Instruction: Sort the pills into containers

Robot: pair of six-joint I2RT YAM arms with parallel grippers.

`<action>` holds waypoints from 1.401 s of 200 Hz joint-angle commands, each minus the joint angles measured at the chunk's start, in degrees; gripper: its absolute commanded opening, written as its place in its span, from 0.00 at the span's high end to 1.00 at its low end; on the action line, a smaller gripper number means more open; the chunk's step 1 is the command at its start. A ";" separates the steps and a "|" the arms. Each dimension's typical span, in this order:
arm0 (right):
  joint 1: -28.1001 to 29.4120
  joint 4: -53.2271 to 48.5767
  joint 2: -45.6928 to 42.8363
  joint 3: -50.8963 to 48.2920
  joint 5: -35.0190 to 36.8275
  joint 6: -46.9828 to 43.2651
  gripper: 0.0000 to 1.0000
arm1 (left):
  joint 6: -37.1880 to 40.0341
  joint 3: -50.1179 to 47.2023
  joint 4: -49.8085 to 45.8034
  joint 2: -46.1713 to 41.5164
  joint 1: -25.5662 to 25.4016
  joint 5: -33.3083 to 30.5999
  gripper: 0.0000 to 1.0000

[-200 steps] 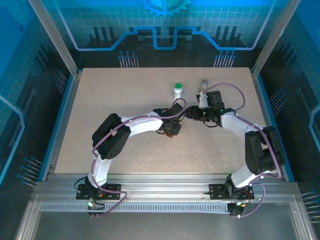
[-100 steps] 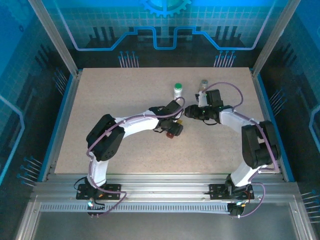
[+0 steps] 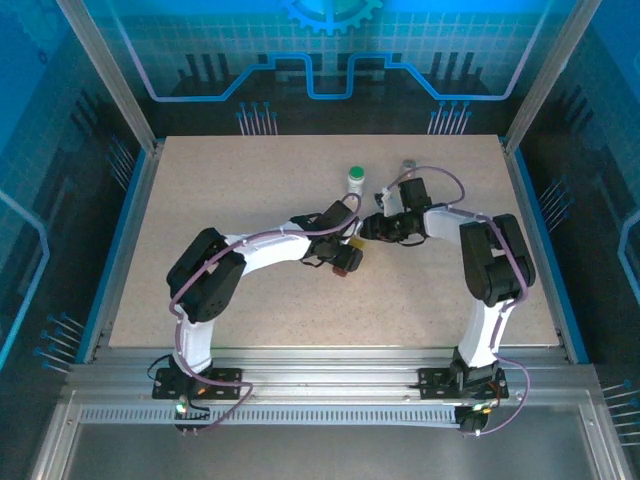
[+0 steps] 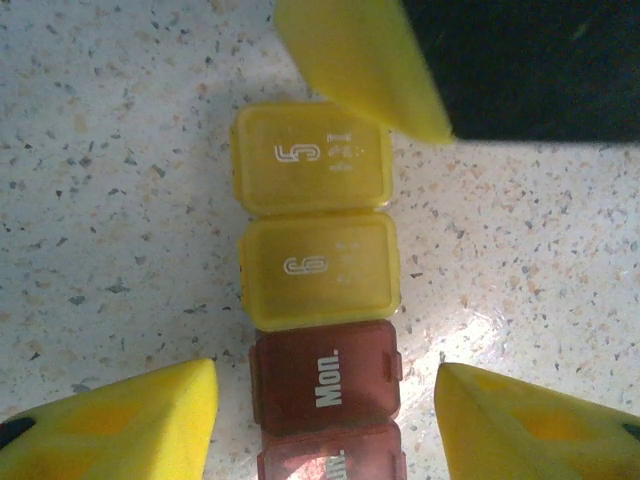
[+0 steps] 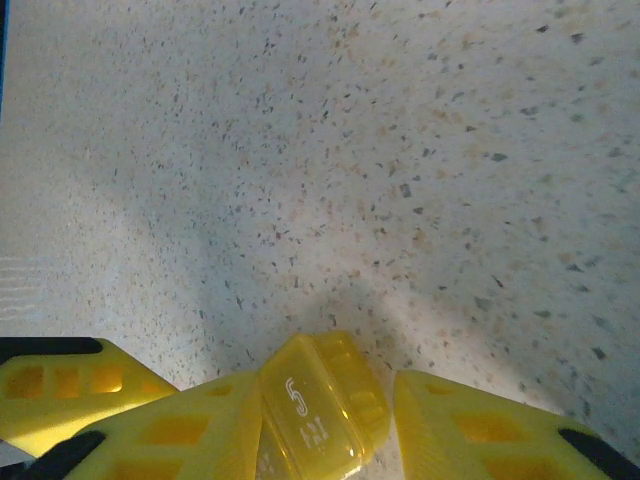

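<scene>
The pills lie flat on the table as one short strip. Its yellow pill [image 4: 312,215] is two amber boxes marked 5 and 6, joined to the dark red pill [image 4: 325,376] marked "Mon.". My left gripper [image 4: 325,405] is open and straddles the red end, with a gap on each side. My right gripper [image 5: 325,405] is still part open around the yellow end box [image 5: 320,405], its fingers at both sides. One right finger [image 4: 360,60] overlaps that box's corner. From above, both grippers [image 3: 352,238] [image 3: 368,226] meet mid-table. Of the containers, the white, green-capped bottle [image 3: 356,178] stands behind them, and the amber vial [image 3: 407,167] is partly hidden.
The speckled table [image 3: 230,200] has wide free room to the left and front. Blue rails [image 3: 125,230] run along its side edges. The right arm's cable [image 3: 470,190] loops over the area near the vial.
My left gripper has opened and now sits around the red end. The right arm has reached further left and its jaws have narrowed slightly around the yellow end.
</scene>
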 commanded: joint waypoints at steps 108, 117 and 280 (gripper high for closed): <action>2.94 -5.84 3.58 1.71 -0.59 -3.92 0.64 | -7.35 -4.51 5.97 -3.44 1.62 -1.28 0.37; 2.98 -5.75 3.59 1.71 -0.49 -3.89 0.64 | -7.39 -4.58 5.92 -3.21 1.40 -1.18 0.37; 3.28 -6.28 4.26 1.80 0.62 -4.27 0.68 | -2.40 -3.05 1.06 0.45 -1.22 -3.03 0.38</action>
